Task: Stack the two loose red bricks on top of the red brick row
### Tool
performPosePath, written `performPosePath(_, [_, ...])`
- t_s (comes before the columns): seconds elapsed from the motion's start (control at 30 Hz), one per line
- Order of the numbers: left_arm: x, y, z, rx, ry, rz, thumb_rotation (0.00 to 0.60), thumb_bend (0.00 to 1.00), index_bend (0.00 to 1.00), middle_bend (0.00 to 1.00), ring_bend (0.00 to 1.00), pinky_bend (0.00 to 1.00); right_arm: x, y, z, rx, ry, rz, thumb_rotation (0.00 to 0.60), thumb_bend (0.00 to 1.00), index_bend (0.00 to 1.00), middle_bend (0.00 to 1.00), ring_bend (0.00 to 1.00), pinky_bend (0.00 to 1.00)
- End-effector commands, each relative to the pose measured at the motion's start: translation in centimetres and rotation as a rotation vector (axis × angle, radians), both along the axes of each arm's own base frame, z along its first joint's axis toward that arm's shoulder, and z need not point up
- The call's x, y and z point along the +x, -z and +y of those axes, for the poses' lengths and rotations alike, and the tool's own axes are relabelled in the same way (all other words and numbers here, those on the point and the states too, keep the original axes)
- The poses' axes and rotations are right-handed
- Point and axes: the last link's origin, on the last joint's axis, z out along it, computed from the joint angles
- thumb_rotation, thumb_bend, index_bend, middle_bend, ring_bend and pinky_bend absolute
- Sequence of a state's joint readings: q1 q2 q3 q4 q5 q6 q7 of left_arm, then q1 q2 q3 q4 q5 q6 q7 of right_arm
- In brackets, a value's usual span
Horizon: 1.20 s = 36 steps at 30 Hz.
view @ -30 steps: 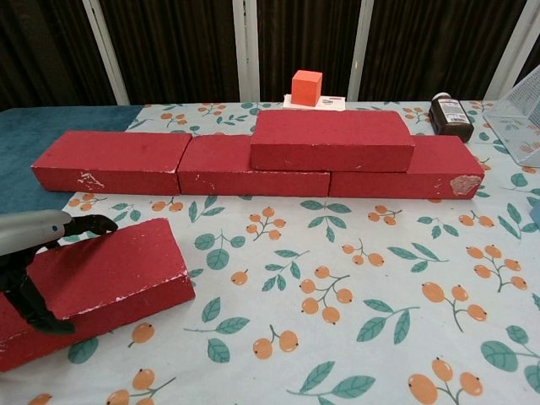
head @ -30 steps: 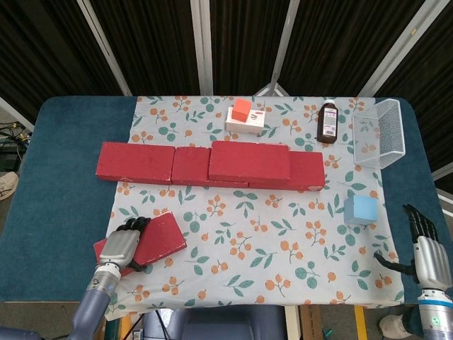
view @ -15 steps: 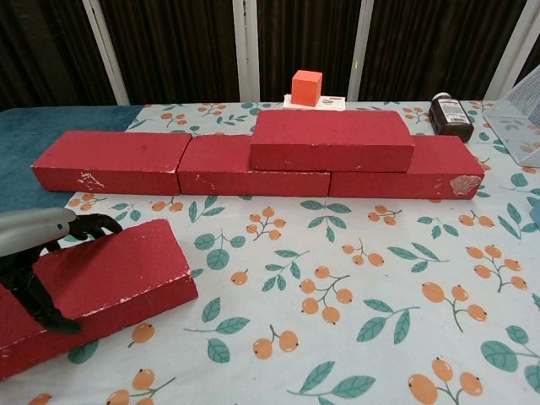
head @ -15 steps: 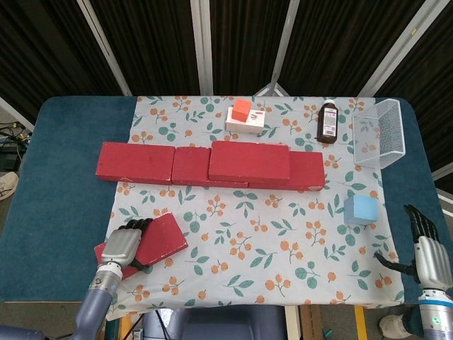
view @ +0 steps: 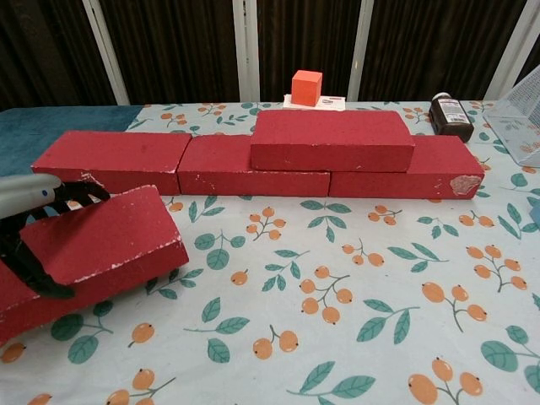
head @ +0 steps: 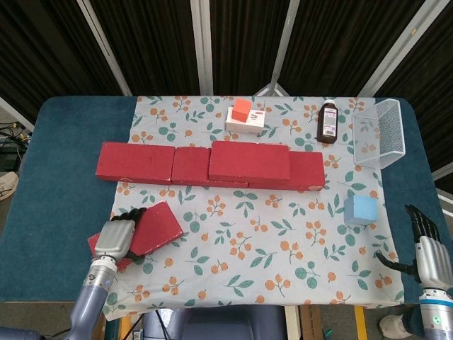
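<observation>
My left hand point(head: 116, 238) grips a loose red brick point(head: 145, 231) at the front left and holds it just off the cloth; the chest view shows this brick point(view: 97, 245) tilted, with the hand point(view: 29, 224) wrapped over its left end. Three red bricks form the row point(head: 134, 162) across the middle of the table, and another red brick point(head: 249, 161) lies stacked on the row point(view: 110, 160), right of centre, also seen as the stacked brick point(view: 332, 139). My right hand point(head: 426, 248) hangs by the table's front right corner, fingers apart, holding nothing.
A blue cube point(head: 361, 210) sits front right. At the back are an orange cube point(head: 243, 108) on a white box point(head: 246, 125), a dark bottle point(head: 328, 122) and a white mesh basket point(head: 380, 133). A floral cloth point(head: 283, 241) covers the table.
The left hand has lifted the loose brick off the cloth and carried it slightly back and left, toward the row. The right hand has not moved.
</observation>
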<state>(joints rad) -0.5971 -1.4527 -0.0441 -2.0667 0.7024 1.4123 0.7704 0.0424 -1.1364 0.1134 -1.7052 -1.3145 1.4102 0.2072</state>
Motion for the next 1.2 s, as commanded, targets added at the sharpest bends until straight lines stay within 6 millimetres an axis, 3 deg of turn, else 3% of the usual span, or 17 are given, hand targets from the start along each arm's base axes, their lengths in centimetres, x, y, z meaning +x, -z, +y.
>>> performPosePath(0.03, [1.1, -1.7, 1.9, -0.020, 0.039, 0.003, 0.600, 0.08, 0.34, 0.37, 0.24, 0.35, -0.1, 0.1, -0.1, 0.000, 0.007, 0.006, 0.600, 0.12, 0.00, 0.05, 0.00, 0.00])
performPosePath(0.17, [2.9, -3.9, 5.0, -0.071, 0.104, 0.003, 0.600, 0.10, 0.35, 0.36, 0.24, 0.34, -0.3, 0.2, -0.3, -0.003, 0.024, 0.021, 0.600, 0.12, 0.00, 0.05, 0.00, 0.00])
performPosePath(0.4, [7.8, -9.4, 12.9, -0.197, 0.226, 0.030, 0.600, 0.10, 0.37, 0.34, 0.24, 0.31, -1.1, 0.8, -1.0, -0.005, 0.089, 0.063, 0.600, 0.12, 0.00, 0.05, 0.00, 0.00])
performPosePath(0.5, [8.9, -10.2, 15.4, -0.211, 0.277, 0.084, 0.600, 0.10, 0.38, 0.33, 0.23, 0.29, -1.3, 1.0, -1.3, -0.002, 0.113, 0.078, 0.600, 0.12, 0.00, 0.05, 0.00, 0.00])
performPosePath(0.8, [9.3, -8.4, 21.5, -0.186, 0.317, 0.157, 0.600, 0.10, 0.39, 0.33, 0.23, 0.28, -1.8, 1.3, -1.7, -0.014, 0.168, 0.111, 0.600, 0.12, 0.00, 0.05, 0.00, 0.00])
performPosePath(1.0, [8.3, -7.1, 23.8, -0.163, 0.329, 0.168, 0.600, 0.10, 0.39, 0.33, 0.23, 0.28, -2.0, 1.4, -1.8, -0.014, 0.192, 0.125, 0.600, 0.12, 0.00, 0.05, 0.00, 0.00])
performPosePath(1.2, [7.7, -6.2, 24.7, -0.145, 0.355, 0.162, 0.600, 0.10, 0.39, 0.33, 0.23, 0.28, -2.1, 1.6, -1.8, -0.017, 0.206, 0.148, 0.600, 0.12, 0.00, 0.05, 0.00, 0.00])
